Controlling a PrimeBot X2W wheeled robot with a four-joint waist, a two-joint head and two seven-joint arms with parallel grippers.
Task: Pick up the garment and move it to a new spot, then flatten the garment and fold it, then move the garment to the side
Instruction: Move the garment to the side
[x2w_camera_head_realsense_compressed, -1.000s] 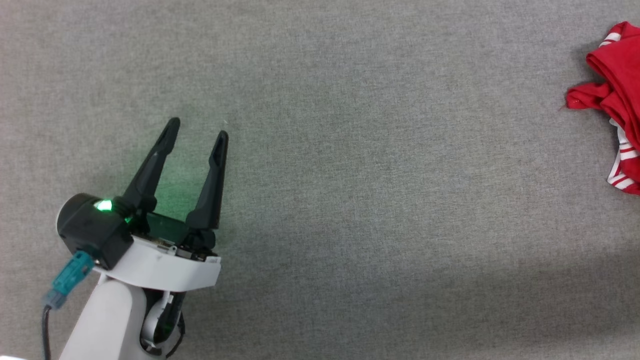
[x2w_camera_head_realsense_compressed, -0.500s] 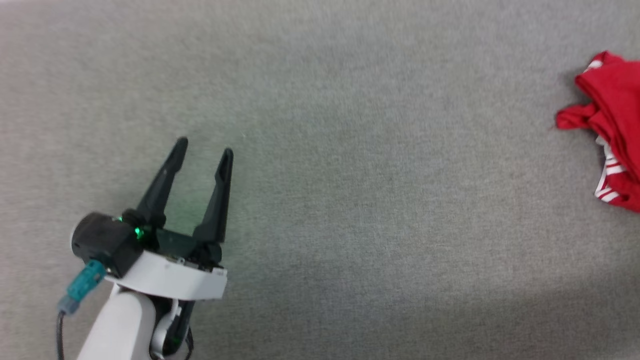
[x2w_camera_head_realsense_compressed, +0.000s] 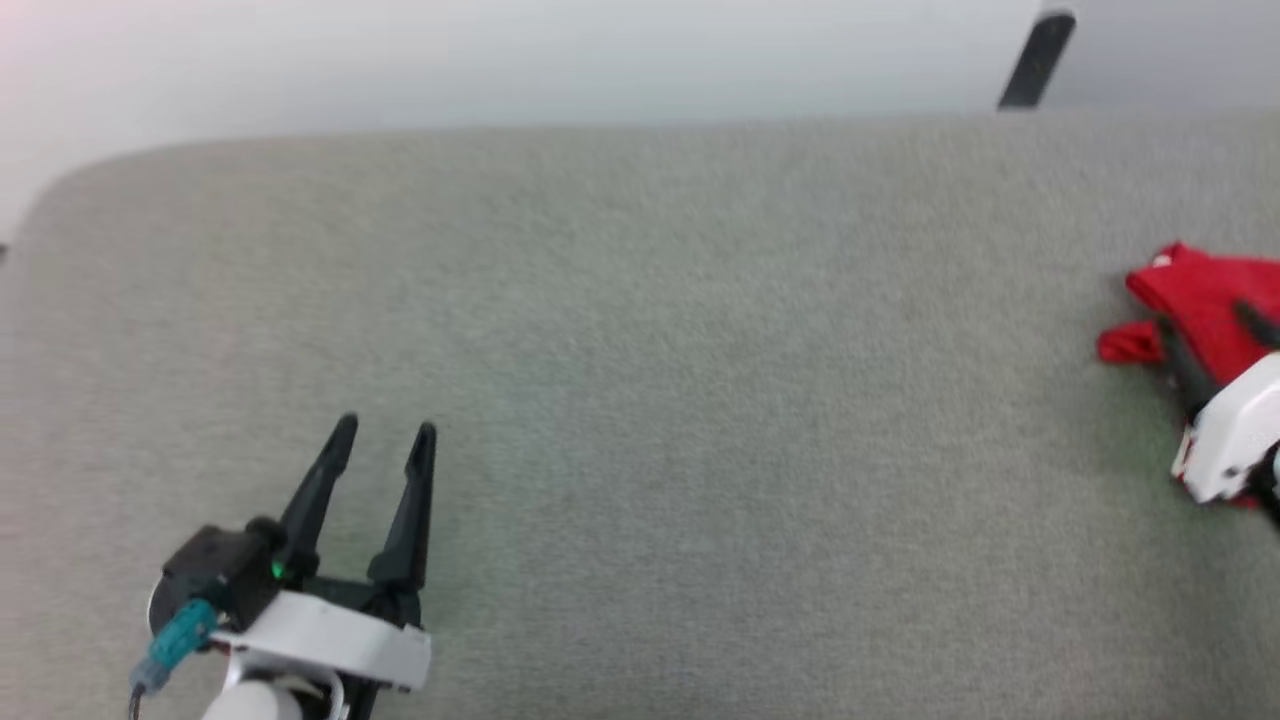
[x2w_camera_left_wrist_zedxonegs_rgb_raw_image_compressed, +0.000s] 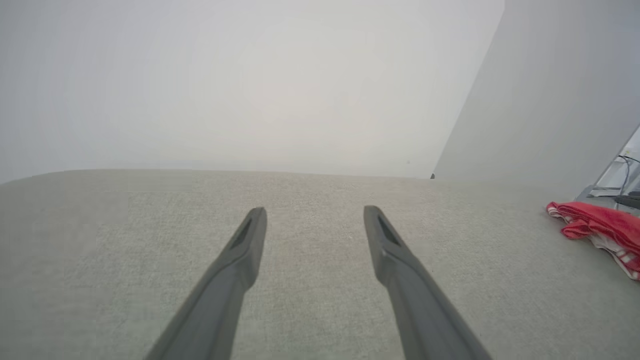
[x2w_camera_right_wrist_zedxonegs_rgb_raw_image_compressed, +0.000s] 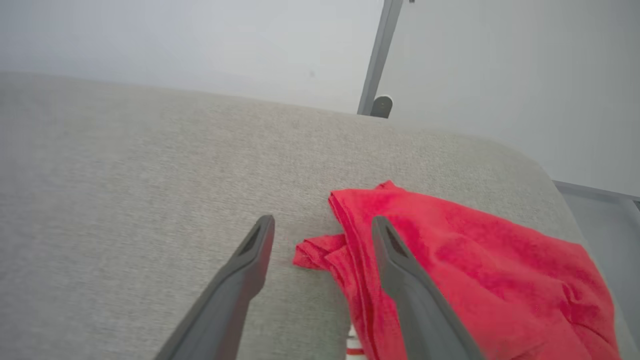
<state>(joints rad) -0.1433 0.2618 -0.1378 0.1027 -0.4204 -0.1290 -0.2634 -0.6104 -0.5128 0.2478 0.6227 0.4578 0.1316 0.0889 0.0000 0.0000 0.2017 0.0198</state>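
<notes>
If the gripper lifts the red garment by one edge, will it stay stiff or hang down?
Probably it hangs limp: the garment lies in soft folds. It looks thin, so likely light. Pushed, it may bunch up on the grey surface rather than slide.

The left gripper (x2w_camera_head_realsense_compressed: 386, 425) is showing two long, tapering black fingers (x2w_camera_head_realsense_compressed: 408, 510) rising from a white wrist shell (x2w_camera_head_realsense_compressed: 325, 642); a black block (x2w_camera_head_realsense_compressed: 215, 572) beside them is glowing with a small green light (x2w_camera_head_realsense_compressed: 275, 570), and a teal plug (x2w_camera_head_realsense_compressed: 178, 638) is trailing a dark cable (x2w_camera_head_realsense_compressed: 133, 703). The right gripper (x2w_camera_head_realsense_compressed: 1203, 318), blurred, seems to be wearing a similar white casing (x2w_camera_head_realsense_compressed: 1235, 440).
</notes>
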